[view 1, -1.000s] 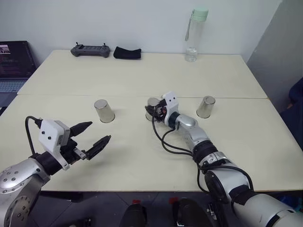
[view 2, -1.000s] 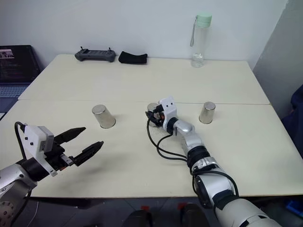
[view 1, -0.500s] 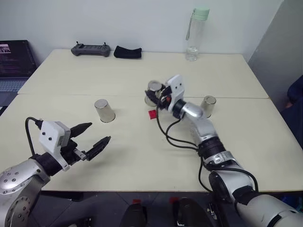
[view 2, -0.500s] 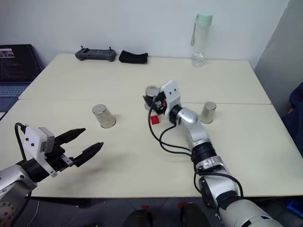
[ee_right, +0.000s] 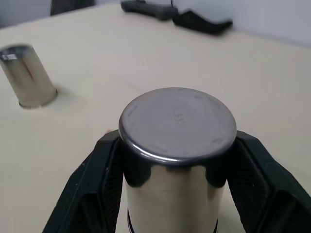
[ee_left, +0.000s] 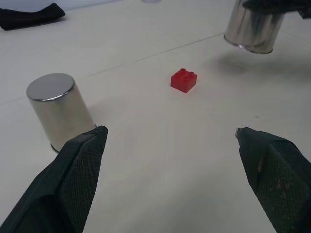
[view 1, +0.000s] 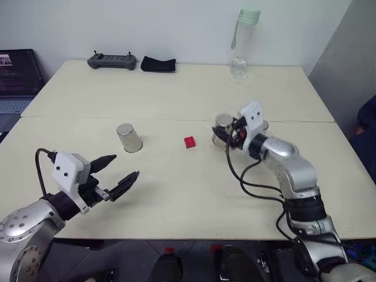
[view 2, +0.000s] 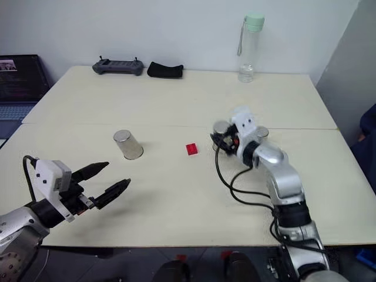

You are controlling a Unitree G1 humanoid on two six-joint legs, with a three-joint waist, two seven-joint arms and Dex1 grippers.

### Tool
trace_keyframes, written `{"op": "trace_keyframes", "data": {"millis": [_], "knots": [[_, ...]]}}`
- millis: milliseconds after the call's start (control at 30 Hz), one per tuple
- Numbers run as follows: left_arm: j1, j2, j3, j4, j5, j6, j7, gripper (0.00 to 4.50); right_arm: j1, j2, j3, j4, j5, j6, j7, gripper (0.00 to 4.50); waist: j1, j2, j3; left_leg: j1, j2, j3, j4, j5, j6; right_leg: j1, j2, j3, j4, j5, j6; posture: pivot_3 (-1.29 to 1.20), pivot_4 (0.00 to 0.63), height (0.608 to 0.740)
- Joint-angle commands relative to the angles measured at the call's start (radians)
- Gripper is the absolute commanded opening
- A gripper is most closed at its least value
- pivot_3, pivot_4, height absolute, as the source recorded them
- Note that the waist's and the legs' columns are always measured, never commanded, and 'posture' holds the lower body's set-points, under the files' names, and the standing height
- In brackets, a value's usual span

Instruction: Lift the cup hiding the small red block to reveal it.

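- My right tool grips the cup, held off the tabletop so the red block sits uncovered beside it.
- My left tool hovers wide, empty.

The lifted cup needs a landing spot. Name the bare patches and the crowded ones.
Bare: the near table between the left gripper and the right arm; also the far half before the bottle. Crowded: beside the right gripper holding the cup, near the third cup and red block.
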Motion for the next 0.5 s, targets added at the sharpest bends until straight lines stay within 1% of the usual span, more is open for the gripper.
{"op": "trace_keyframes", "data": {"millis": [33, 167, 300, 367, 400, 433, 500], "knots": [[-0.002, 0.002, 0.002, -0.006, -0.001, -0.016, -0.012, 4.5, 0.075, 0.003, 0.015, -0.017, -0.008, -0.115, 0.003, 2.62, -0.004, 0.0, 0.0, 0.0, 0.0, 0.001, 0.0, 0.0, 0.0, 0.0, 0.001, 0.001, 0.0, 0.0, 0.0, 0.0, 0.15, 0.74], [0.005, 0.006, 0.009, -0.001, -0.002, -0.017, -0.025, 4.5, 0.107, 0.036, 0.004, 0.018, -0.002, -0.201, -0.018, 2.62, -0.005, 0.0, 0.0, 0.002, 0.001, 0.002, -0.002, 0.0, 0.0, 0.0, 0.002, 0.002, 0.0, 0.0, 0.0, 0.0, 0.15, 0.74], [-0.023, 0.012, -0.004, 0.019, 0.009, -0.019, -0.028, 4.5, 0.108, 0.052, 0.002, 0.052, 0.011, -0.23, -0.015, 2.62, -0.002, 0.0, 0.0, 0.003, 0.001, 0.002, -0.002, 0.0, -0.001, 0.0, 0.002, 0.002, 0.001, 0.0, 0.0, 0.0, 0.15, 0.74], [-0.038, 0.015, -0.008, 0.027, 0.011, -0.019, -0.029, 4.5, 0.118, 0.052, 0.009, 0.06, 0.007, -0.243, -0.009, 3.31, -0.001, 0.0, 0.0, 0.003, 0.001, 0.002, -0.002, 0.0, -0.001, 0.0, 0.002, 0.002, 0.001, 0.0, 0.0, 0.0, 0.15, 0.74], [-0.041, 0.016, -0.008, 0.029, 0.011, -0.018, -0.031, 4.5, 0.126, 0.05, 0.014, 0.06, 0.006, -0.248, -0.003, 3.37, 0.0, 0.0, 0.0, 0.003, 0.001, 0.002, -0.002, 0.001, -0.001, 0.0, 0.002, 0.001, 0.001, 0.0, 0.0, 0.0, 0.15, 0.74], [-0.042, 0.016, -0.007, 0.03, 0.012, -0.019, -0.034, 4.5, 0.131, 0.049, 0.017, 0.06, 0.006, -0.251, 0.001, 3.53, 0.0, 0.0, 0.0, 0.003, 0.001, 0.002, -0.002, 0.001, -0.001, 0.0, 0.002, 0.001, 0.001, 0.0, 0.0, 0.0, 0.15, 0.74], [-0.042, 0.015, -0.006, 0.036, 0.015, -0.021, -0.039, 4.5, 0.143, 0.04, 0.022, 0.054, -0.002, -0.266, 0.006, 4.05, 0.0, 0.0, 0.0, 0.003, 0.0, 0.002, -0.002, 0.001, -0.001, 0.0, 0.002, 0.002, 0.001, 0.0, 0.0, 0.0, 0.15, 0.74]]}}
